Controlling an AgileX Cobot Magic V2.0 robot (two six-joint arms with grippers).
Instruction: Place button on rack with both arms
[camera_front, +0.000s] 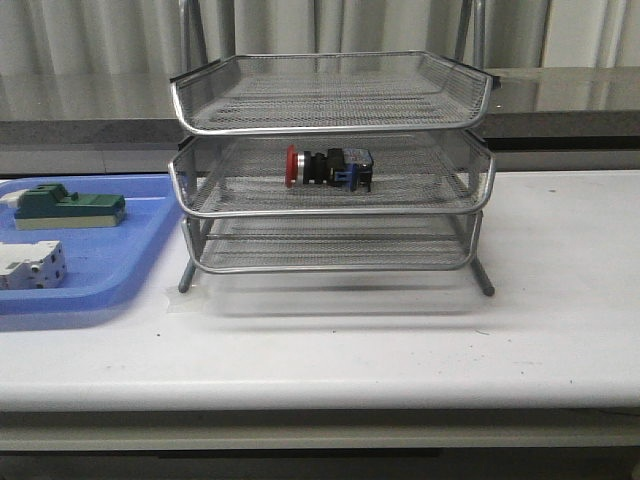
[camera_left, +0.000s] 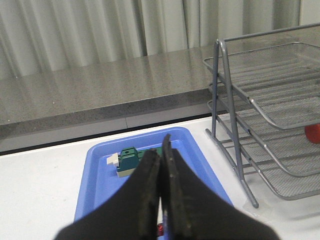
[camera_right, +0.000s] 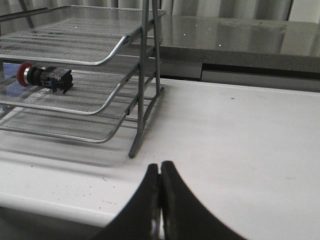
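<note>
The button (camera_front: 328, 167), red cap to the left and blue block to the right, lies on its side in the middle tier of the silver wire rack (camera_front: 332, 118). It also shows in the right wrist view as the button (camera_right: 44, 77), and only its red cap (camera_left: 313, 133) shows in the left wrist view. My left gripper (camera_left: 161, 147) is shut with nothing in it, hanging over the blue tray (camera_left: 95, 180), left of the rack (camera_left: 270, 95). My right gripper (camera_right: 160, 167) is shut and empty over bare table, right of the rack (camera_right: 75, 55). Neither arm shows in the front view.
A flat blue tray (camera_front: 120, 270) at the left holds a green-topped block (camera_front: 68, 208) and a white circuit breaker (camera_front: 32, 264). A grey counter and curtains stand behind the table. The table's front edge runs near the bottom of the front view.
</note>
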